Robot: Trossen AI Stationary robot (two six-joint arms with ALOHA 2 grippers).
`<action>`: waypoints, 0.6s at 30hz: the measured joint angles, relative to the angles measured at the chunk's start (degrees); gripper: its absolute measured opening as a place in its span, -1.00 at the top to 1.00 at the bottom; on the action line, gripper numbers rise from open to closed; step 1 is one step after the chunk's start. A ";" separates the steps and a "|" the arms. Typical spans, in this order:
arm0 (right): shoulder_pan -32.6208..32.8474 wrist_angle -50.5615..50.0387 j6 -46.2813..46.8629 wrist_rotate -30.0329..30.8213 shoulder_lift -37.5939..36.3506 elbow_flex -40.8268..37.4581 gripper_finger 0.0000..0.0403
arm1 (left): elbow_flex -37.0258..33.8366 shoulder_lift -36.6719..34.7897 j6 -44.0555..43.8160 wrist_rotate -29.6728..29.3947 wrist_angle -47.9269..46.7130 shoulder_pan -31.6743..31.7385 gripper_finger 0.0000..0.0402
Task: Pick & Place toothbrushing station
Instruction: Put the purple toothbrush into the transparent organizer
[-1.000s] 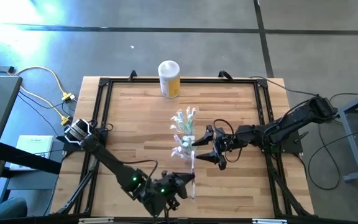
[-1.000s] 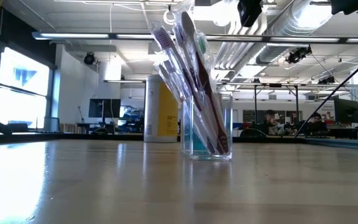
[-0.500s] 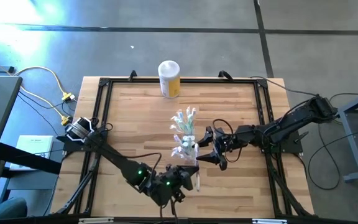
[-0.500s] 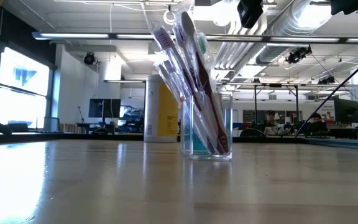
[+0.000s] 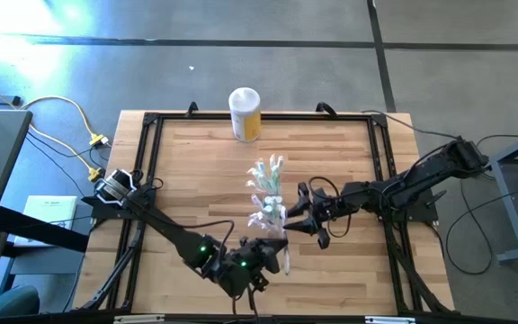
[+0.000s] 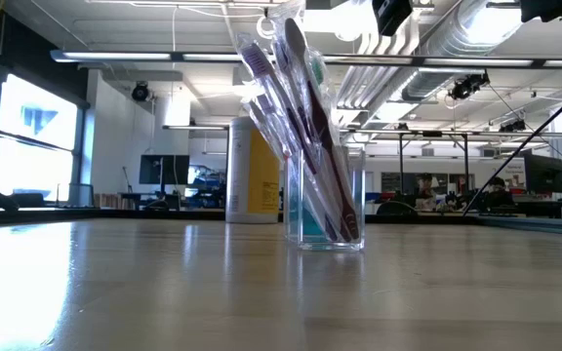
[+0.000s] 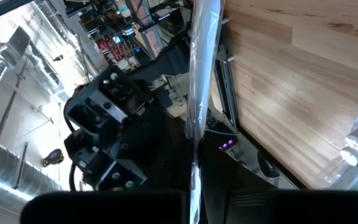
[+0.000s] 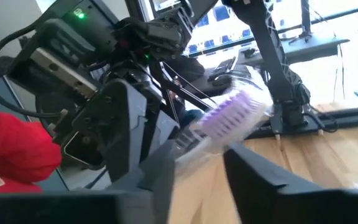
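A clear plastic cup (image 6: 326, 213) holding several wrapped toothbrushes (image 5: 266, 191) stands on its base on the wooden table's middle. My left gripper (image 5: 271, 257), near the table's near edge, is shut on one clear-wrapped toothbrush (image 5: 283, 255), which runs away from the fingers in the left wrist view (image 7: 201, 81). My right gripper (image 5: 291, 219) is open beside the cup. Its fingers stand either side of that toothbrush's purple-bristled head (image 8: 234, 115), and I cannot tell whether they touch it. My left gripper pinches the wrapped toothbrush near its middle between its two fingers. The brush sticks out forward past the fingers, lifted clear of the table, with its head toward my right gripper.
A yellow canister with a white lid (image 5: 245, 112) stands at the table's far edge, behind the cup in the low view (image 6: 250, 171). A black frame (image 5: 151, 121) runs round the tabletop. Bare wood lies to the left and right of the cup.
My left gripper has moved a little toward the table's right and far side with the toothbrush, bringing its head up to my right gripper. My right gripper has edged slightly toward the brush.
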 joint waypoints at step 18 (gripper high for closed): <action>0.00 -2.46 -6.66 -0.74 -0.01 0.04 0.99 | -0.04 -0.17 -9.06 1.07 -2.82 2.13 0.67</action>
